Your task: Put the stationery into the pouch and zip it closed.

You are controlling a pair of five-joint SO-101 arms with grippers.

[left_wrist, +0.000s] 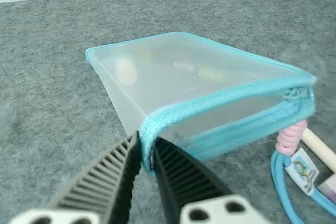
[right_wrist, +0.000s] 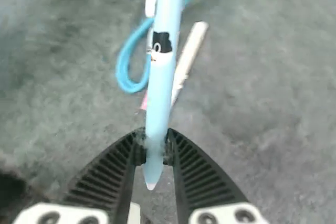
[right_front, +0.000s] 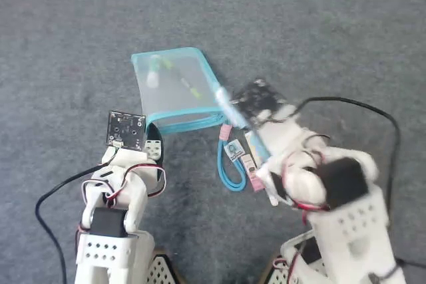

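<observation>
High view from where I stand: the translucent, blue-trimmed pouch lies on the grey table with its near edge held up, just beyond both arms. The left gripper sits at the pouch's near left corner. In the left wrist view the left gripper has its fingers pressed together on the blue zip edge of the pouch, right at that corner. The two rows of the zip look parted along the near side. Pale shapes (one of them yellowish green) show through the pouch wall.

At the right side of the pouch, the right arm holds a light blue pen with its far end touching or just beside the pouch's right edge. The right wrist view shows the right gripper clamped on the pen close to one end, with the barrel pointing away from the fingers.

Below the pen, on the table near the pouch's right corner, lie a looped blue cord and a cream stick.
</observation>
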